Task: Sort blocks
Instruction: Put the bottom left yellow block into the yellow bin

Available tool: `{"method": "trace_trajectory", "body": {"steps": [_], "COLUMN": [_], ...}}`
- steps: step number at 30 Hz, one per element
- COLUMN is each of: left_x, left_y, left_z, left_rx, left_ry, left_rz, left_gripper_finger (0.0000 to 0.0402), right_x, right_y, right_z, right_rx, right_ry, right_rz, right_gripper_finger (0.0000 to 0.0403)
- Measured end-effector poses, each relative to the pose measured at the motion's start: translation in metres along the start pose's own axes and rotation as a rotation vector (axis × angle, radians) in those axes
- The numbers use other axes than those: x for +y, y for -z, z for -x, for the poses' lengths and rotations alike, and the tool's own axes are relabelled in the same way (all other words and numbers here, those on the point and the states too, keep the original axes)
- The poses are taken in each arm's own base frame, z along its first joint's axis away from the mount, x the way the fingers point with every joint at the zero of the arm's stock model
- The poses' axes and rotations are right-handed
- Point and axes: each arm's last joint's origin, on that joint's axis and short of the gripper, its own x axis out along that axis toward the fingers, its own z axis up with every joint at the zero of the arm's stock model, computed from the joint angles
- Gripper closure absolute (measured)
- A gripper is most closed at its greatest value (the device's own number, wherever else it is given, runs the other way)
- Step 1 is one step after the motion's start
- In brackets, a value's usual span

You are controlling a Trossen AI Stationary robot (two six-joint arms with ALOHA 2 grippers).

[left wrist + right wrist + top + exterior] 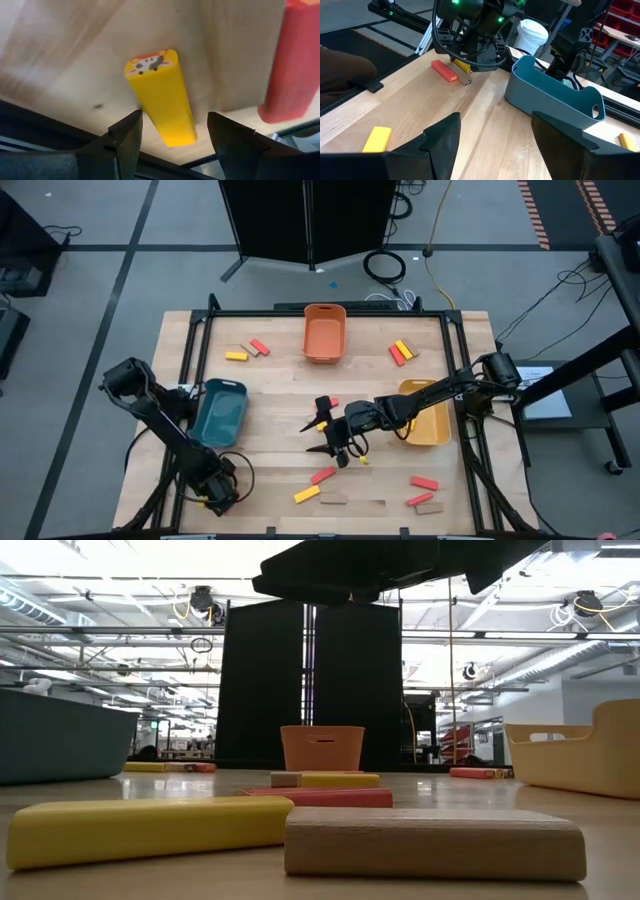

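Note:
My left gripper (175,120) stands open near the table's near left corner, tipped down over a yellow block (162,100) lying flat on the wood. Its fingers stand on either side of that block's near end; I cannot tell if they touch it. A red block (292,60) lies beside it. In the high view the arm (215,485) hides both blocks. My right gripper (320,430) hangs open over the table's middle with nothing between its fingers (440,145). More red, yellow and tan blocks (320,488) lie flat along the near edge.
An orange bin (324,332) stands at the far middle, a teal bin (220,412) at the left, a yellow bin (428,412) at the right under the right arm. Blocks lie at the far left (245,352), far right (402,352) and near right (425,490). A dark rail (60,125) edges the table.

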Motion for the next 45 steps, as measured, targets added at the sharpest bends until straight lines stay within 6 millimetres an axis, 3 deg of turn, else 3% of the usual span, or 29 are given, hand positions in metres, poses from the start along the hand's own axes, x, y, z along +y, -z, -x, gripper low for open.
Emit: {"method": "trace_trajectory", "body": {"steps": [9,23,27,33,37,41,45], "left_x": [0.000,0.001,0.004,0.014,0.018,0.024,0.031], "left_y": [-0.002,-0.001,0.000,0.009,0.014,0.014,0.009], "left_z": [-0.005,-0.003,0.005,0.034,0.058,0.088,0.113], "left_rx": [0.028,0.037,0.008,-0.080,-0.297,-0.777,-1.193], "left_ry": [-0.028,-0.031,-0.015,0.050,0.188,0.306,0.230], "left_rz": [0.021,-0.021,-0.061,-0.077,-0.166,-0.321,-0.455], "left_gripper_finger": [0.0198,0.0320,0.0318,0.0310,0.0309,0.0309,0.0309], "right_x": [0.000,0.000,-0.001,-0.004,-0.009,-0.014,-0.020], "right_y": [0.000,0.000,0.000,0.001,-0.001,-0.002,-0.010], "right_z": [0.000,0.000,0.000,0.000,0.000,0.001,0.002], "right_rx": [0.000,0.000,0.002,0.001,-0.025,-0.049,-0.151], "right_ry": [0.000,0.002,0.006,0.014,0.032,0.044,0.069], "right_rz": [-0.019,-0.018,-0.005,-0.003,-0.033,-0.104,-0.184], "right_gripper_finger": [0.0165,0.0165,0.0165,0.0165,0.0165,0.0165,0.0165]}}
